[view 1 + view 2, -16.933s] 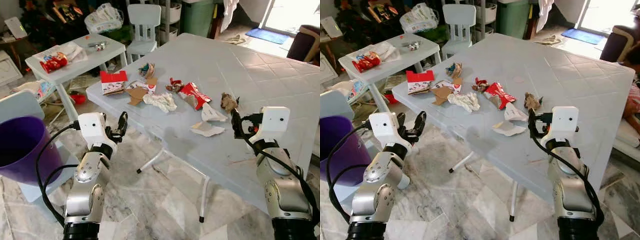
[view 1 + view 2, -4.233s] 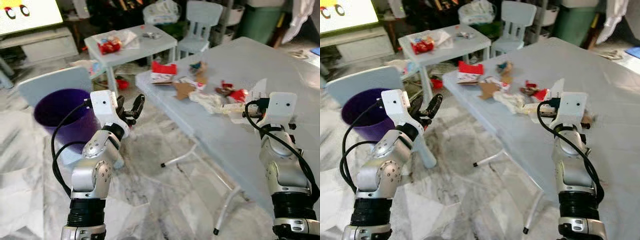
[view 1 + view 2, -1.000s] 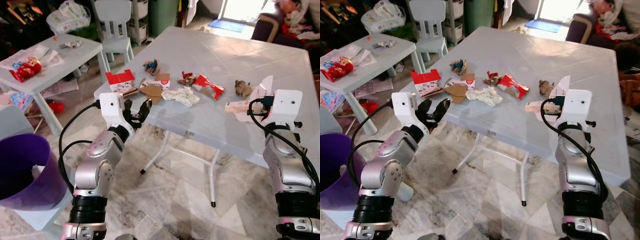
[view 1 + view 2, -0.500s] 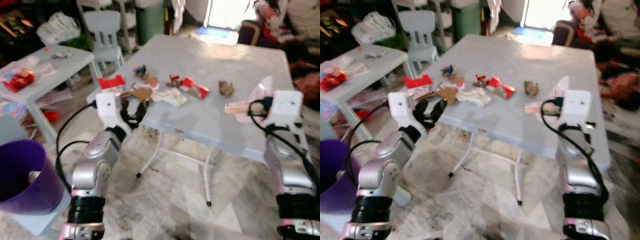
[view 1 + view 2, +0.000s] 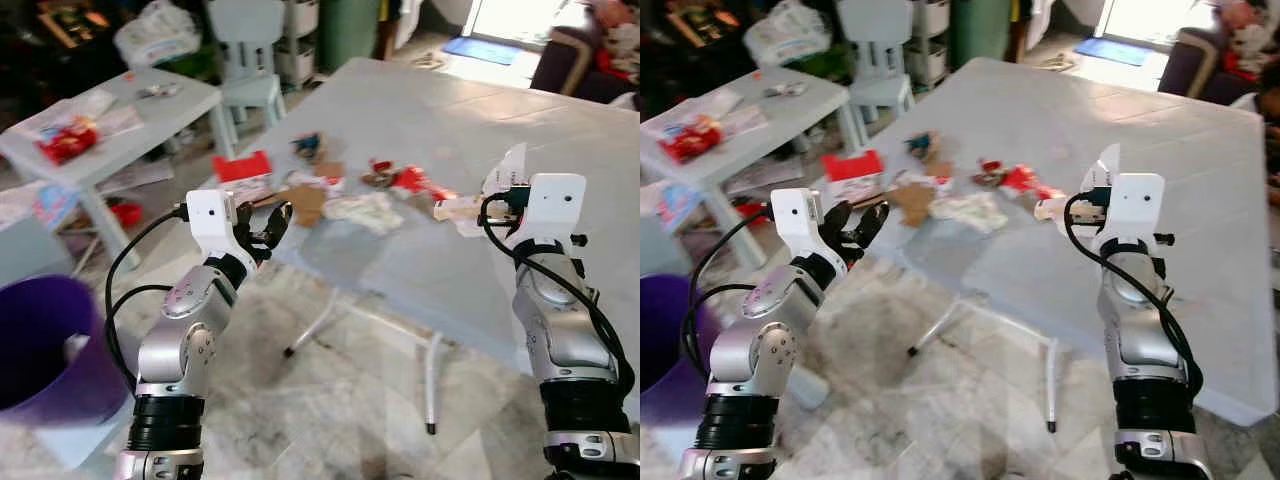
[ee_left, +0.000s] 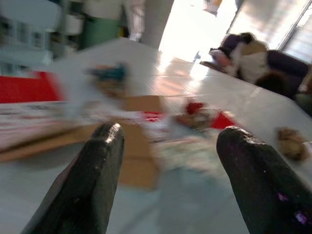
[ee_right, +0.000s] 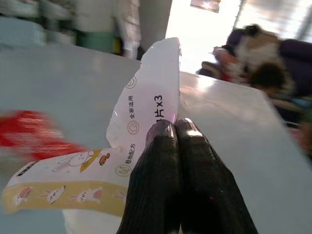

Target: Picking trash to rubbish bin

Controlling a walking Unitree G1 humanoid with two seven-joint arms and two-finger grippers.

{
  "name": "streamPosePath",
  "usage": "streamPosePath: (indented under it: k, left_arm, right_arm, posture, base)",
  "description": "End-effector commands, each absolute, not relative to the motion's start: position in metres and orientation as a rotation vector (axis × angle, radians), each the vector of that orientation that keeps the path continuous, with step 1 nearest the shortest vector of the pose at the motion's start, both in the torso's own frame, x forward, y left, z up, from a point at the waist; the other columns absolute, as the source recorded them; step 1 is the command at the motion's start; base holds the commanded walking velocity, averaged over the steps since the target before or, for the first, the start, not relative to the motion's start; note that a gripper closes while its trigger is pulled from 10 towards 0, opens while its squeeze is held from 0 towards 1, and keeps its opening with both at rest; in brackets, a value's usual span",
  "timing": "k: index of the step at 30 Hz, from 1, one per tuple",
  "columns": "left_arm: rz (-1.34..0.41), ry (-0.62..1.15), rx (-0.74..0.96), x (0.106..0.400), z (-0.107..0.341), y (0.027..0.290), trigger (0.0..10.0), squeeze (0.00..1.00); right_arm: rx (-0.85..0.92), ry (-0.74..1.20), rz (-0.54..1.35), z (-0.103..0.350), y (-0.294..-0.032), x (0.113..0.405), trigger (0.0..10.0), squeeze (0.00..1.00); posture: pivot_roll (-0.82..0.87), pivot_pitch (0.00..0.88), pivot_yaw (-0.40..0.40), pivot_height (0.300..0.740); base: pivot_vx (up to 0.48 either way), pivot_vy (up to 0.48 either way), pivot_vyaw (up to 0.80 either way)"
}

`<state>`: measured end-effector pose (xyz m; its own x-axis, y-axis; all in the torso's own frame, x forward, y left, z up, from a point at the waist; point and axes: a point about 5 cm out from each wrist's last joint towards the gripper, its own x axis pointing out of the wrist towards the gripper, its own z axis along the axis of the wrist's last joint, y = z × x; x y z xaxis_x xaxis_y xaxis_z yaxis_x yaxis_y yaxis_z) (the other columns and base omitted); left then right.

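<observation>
The purple bin [image 5: 45, 345] is sitting at the lower left of the left eye view, on a small light-blue chair, well apart from both grippers; a bit of white is lying inside it. The left gripper [image 5: 268, 228] is hanging in the middle left of the picture, just by the near corner of the big grey table [image 5: 560, 140]; its two black fingers [image 6: 83, 185] are spread wide and holding nothing; the silver arm is coming up from the bottom and bending toward the table. The trash is lying on the table past those fingers: a red and white box [image 5: 243, 172], a brown card piece [image 5: 308, 203], a crumpled white paper [image 5: 365, 208] and a red wrapper [image 5: 415, 181]. The right gripper [image 7: 176, 127] is up at the middle right of the picture, over the table; its fingers are squeezed tight together on a white wrapper [image 7: 146, 117] with small writing and a yellow strip of little animals; the wrapper is sticking up and out past the fingertips; the right arm is standing almost straight up from the bottom right. A small white table [image 5: 150, 115] with a red packet [image 5: 68, 140] is standing at the upper left.
</observation>
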<state>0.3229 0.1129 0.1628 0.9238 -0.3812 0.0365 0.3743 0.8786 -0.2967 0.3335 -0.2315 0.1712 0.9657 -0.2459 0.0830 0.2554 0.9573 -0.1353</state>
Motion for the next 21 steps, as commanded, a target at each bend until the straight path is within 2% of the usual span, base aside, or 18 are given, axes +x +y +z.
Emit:
streamPosePath:
  k: [1,3,7,21]
  left_arm:
    - [-0.387,0.014,-0.279,0.324,0.167,0.117,10.0,0.00]
    - [-0.385,0.025,-0.275,0.324,0.166,0.117,10.0,0.00]
    - [-0.382,0.070,-0.275,0.323,0.159,0.116,10.0,0.00]
    - [-0.564,0.203,-0.211,0.333,0.147,0.091,10.0,0.00]
  right_arm:
    - [-0.140,-0.096,-0.241,0.179,-0.227,0.336,10.0,0.00]
    - [-0.140,-0.096,-0.241,0.179,-0.227,0.336,10.0,0.00]
    - [-0.143,-0.095,-0.240,0.179,-0.226,0.336,10.0,0.00]
    - [-0.158,-0.106,-0.244,0.186,-0.231,0.332,10.0,0.00]
  posture:
    - [0.05,0.073,-0.021,0.740]
    - [0.05,0.073,-0.021,0.740]
    - [0.05,0.073,-0.021,0.740]
    - [0.01,0.079,-0.023,0.740]
  base:
    - [0.420,0.000,0.00]
    - [0.309,0.000,0.00]
    - [0.000,0.000,0.00]
    - [0.000,0.000,0.00]
